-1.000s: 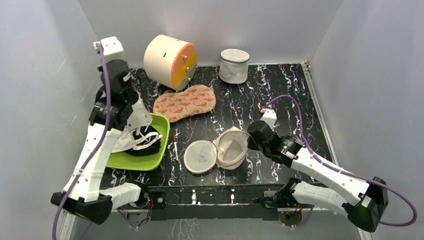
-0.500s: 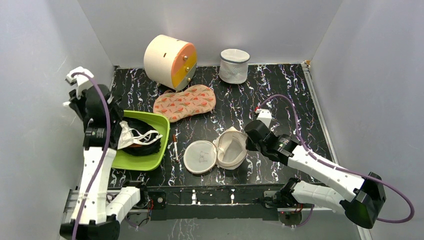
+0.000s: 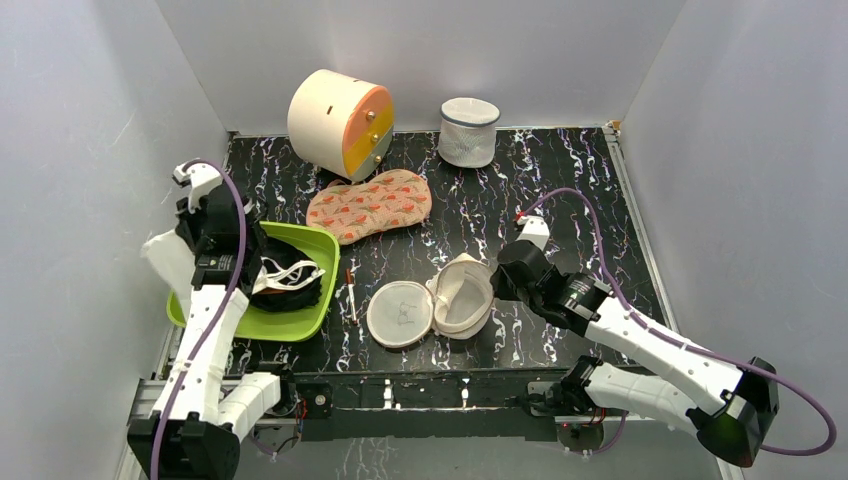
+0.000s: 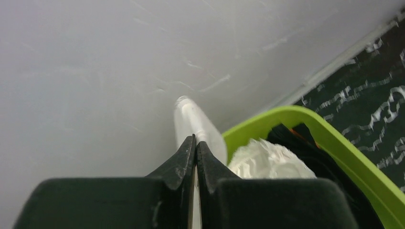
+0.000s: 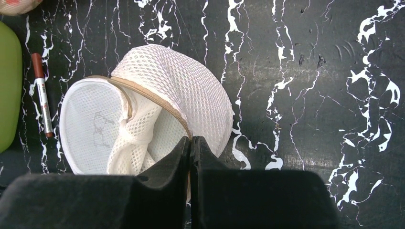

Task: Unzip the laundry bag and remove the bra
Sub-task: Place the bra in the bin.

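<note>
The laundry bag (image 3: pixel 462 295) lies unzipped at the table's middle front. Its flat face (image 3: pixel 400 313) is folded out to the left, and the dome (image 5: pixel 181 90) looks empty. My right gripper (image 3: pixel 495 285) is shut on the bag's tan zip trim (image 5: pixel 157 102) at the dome's right edge, as the right wrist view (image 5: pixel 191 139) shows. The white bra (image 3: pixel 285 275) lies in the green bin (image 3: pixel 300 325) on a black garment (image 3: pixel 305 295). My left gripper (image 4: pixel 195 138) sits at the bin's left rim by the wall, shut on a broad white cloth.
A red-capped marker (image 3: pixel 351 292) lies between the bin and the bag. An orange patterned cloth (image 3: pixel 368 205), a round cream drawer box (image 3: pixel 335 120) and a white cylindrical mesh bag (image 3: pixel 468 130) stand at the back. The left wall is close to the left arm.
The left arm came down from above the bin, swung out to the left wall and back to the bin's left rim. The bra now lies in the bin. The right arm barely moved.
</note>
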Controlling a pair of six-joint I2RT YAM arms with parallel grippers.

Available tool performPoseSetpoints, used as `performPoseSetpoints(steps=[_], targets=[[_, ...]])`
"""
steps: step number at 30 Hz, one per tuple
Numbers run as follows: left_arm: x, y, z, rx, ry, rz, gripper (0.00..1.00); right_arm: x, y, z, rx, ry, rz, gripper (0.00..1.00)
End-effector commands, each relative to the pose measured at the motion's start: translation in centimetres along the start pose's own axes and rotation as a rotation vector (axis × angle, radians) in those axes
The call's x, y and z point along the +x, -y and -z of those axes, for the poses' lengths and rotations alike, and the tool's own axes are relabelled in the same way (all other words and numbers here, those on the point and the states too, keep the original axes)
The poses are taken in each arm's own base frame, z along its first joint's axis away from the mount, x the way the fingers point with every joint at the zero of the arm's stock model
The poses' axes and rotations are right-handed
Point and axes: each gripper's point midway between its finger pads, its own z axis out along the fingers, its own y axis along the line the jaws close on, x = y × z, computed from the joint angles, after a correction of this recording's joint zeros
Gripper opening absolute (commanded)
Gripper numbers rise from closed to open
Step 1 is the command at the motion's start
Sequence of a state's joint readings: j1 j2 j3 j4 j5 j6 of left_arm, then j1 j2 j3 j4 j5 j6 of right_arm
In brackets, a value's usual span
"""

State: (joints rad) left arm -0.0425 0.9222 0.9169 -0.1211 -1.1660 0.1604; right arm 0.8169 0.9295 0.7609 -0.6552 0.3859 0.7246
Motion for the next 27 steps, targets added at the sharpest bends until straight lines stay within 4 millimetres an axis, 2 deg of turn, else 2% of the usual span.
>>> performPoseSetpoints(steps=[1, 3, 7, 13, 22, 27], targets=[[3.9, 5.0, 0.7, 0.223, -0.117, 0.036, 0.0, -1.7, -0.3, 0.7, -0.012, 0.064, -0.032, 0.0], [5.3, 7.5, 1.2, 0.323, -0.177, -0.003, 0.0, -1.8, -0.4, 0.7, -0.014, 0.067, -0.038, 0.0], [7.2, 11.1, 2.9, 0.46, -0.261, -0.075, 0.0, -1.7, -0.4, 0.5, -0.016, 0.067, -0.04, 0.0], [9.2, 14.5, 7.5, 0.656, -0.235, -0.186, 0.0, -1.8, -0.6, 0.3, -0.015, 0.07, -0.043, 0.0], [12.6, 16.6, 13.8, 0.874, -0.327, -0.195, 0.0, -1.9, -0.4, 0.2, -0.004, 0.072, -0.036, 0.0], [13.3, 18.1, 17.6, 0.988, -0.345, -0.223, 0.0, -1.8, -0.4, 0.2, -0.003, 0.071, -0.037, 0.0]])
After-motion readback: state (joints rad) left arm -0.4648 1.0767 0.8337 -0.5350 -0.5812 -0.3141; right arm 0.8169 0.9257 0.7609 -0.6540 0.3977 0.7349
